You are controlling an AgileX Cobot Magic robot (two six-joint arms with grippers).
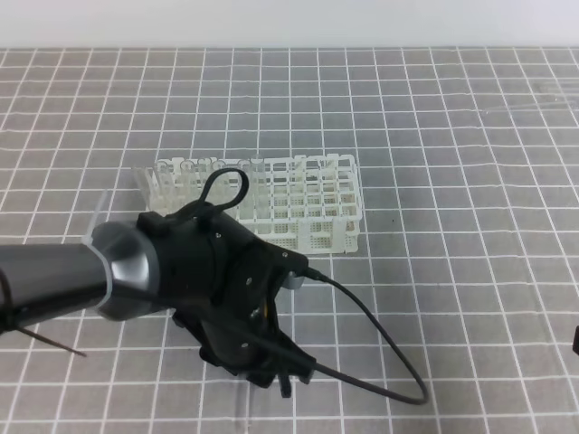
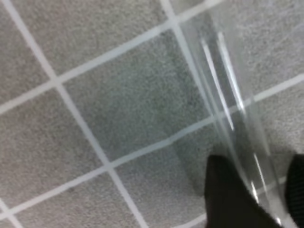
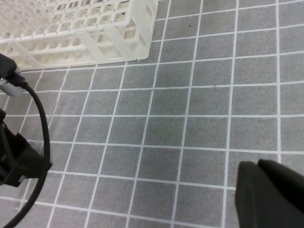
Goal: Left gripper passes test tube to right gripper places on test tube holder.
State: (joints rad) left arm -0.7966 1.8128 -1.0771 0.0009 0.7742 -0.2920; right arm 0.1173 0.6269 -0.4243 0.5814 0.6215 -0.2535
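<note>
Grey worktop with a white grid of lines, pale wall behind; no readable writing or brand in view. Nearest, the left tool points down low over the worktop, its dark fingers either side of the clear test tube; whether they are pinching it, cannot tell. The right tool is pressed together, holding nothing. Further back stands the white test tube holder, with other clear tubes at its left end.

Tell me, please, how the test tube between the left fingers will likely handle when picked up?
The test tube looks like smooth clear glass, so probably slippery and fragile. Being round and lying on the flat mat, it may roll if the dark fingers nudge it.
</note>
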